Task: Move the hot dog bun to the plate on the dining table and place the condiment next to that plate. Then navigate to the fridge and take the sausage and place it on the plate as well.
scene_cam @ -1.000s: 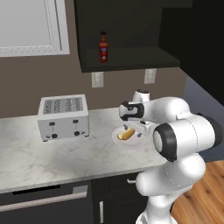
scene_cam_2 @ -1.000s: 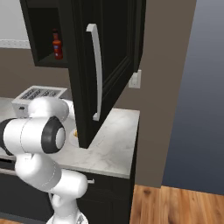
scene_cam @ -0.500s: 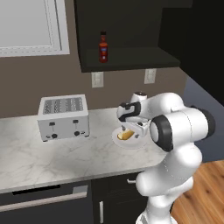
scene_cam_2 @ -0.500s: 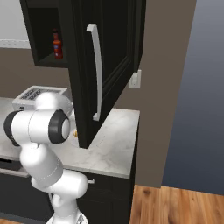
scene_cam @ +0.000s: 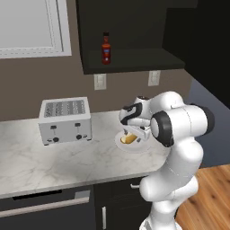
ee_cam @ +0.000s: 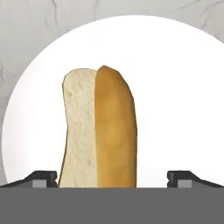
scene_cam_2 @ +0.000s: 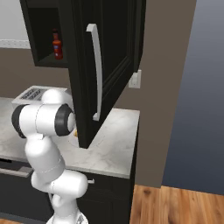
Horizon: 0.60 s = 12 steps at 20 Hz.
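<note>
Marble counter (scene_cam: 54,161) runs grey-white along the brown wall, and 2 things sit directly on it: a silver toaster (scene_cam: 65,120) toward the left, and a round white plate (scene_cam: 134,144) well apart to its right, about midway between the wall and the front edge. Up above, a dark cabinet shelf (scene_cam: 134,60) carries 1 red sauce bottle (scene_cam: 106,48), standing upright at its left end.

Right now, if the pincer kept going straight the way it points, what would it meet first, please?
Most likely the bun, lying on the white plate between the open pincer's tips; how near is unclear.
</note>
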{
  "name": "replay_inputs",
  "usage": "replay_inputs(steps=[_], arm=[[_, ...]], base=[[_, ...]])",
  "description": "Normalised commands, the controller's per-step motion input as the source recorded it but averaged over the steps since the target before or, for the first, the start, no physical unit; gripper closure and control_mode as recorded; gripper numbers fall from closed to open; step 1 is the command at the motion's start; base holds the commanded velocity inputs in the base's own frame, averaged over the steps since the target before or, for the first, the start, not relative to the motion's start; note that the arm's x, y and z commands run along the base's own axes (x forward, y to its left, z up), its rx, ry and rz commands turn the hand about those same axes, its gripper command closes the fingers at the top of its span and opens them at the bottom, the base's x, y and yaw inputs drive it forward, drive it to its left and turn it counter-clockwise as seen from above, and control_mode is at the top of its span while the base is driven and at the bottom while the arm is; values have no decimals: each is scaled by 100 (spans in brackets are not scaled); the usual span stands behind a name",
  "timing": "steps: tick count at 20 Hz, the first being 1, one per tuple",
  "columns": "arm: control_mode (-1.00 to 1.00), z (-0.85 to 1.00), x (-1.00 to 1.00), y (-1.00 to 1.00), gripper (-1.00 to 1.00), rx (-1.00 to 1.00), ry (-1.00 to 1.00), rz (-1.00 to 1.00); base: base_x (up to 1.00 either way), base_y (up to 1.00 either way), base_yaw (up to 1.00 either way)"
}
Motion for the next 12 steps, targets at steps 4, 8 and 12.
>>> replay_inputs(steps=[4,8,12], arm=[[-100,-26,19,5,-100,0,0,0],[-100,-34,16,10,100,0,0,0],[-100,-34,5,11,100,0,1,0]], base=[[0,0,0],[0,0,0],[0,0,0]])
